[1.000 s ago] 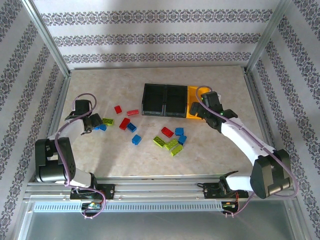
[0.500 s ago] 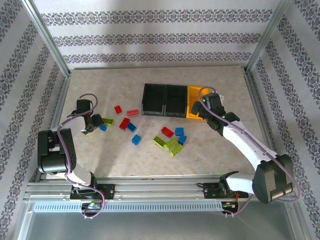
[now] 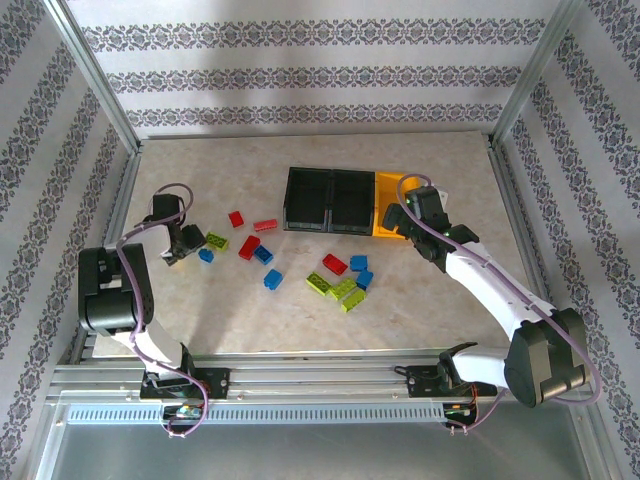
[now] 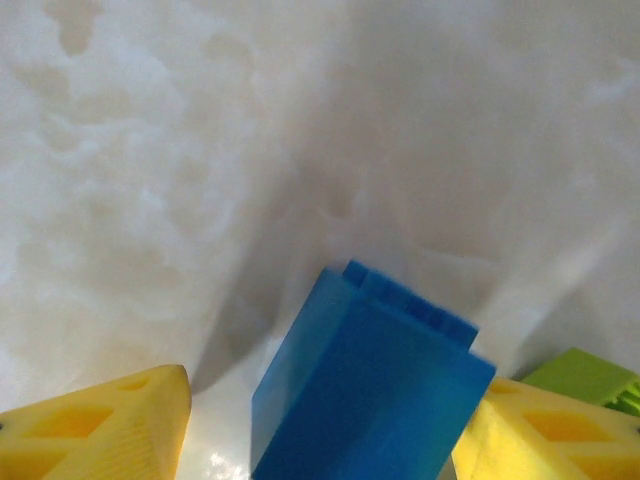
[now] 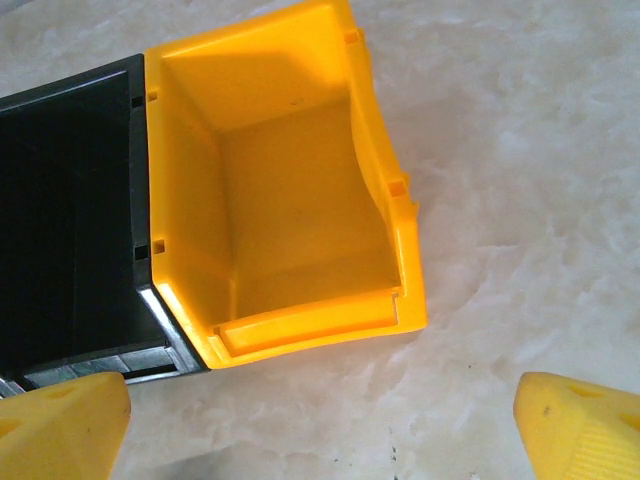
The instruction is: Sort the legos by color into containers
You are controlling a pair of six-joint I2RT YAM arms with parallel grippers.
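Legos (image 3: 343, 289) cluster mid-table, well apart from frame rails (image 3: 320, 372).

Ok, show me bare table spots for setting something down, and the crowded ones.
Free: the far strip of table between the bins and the back wall; the near strip between the legos and the arm bases. Crowded: the middle, legos scattered from the left gripper to the bins.

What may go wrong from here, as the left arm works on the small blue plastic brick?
The small blue studded brick sits at an angle between the fingers of the left gripper, with a gap on one side; it might twist or slip on closing. A lime green brick lies right beside one finger and might be pushed or pinched too.
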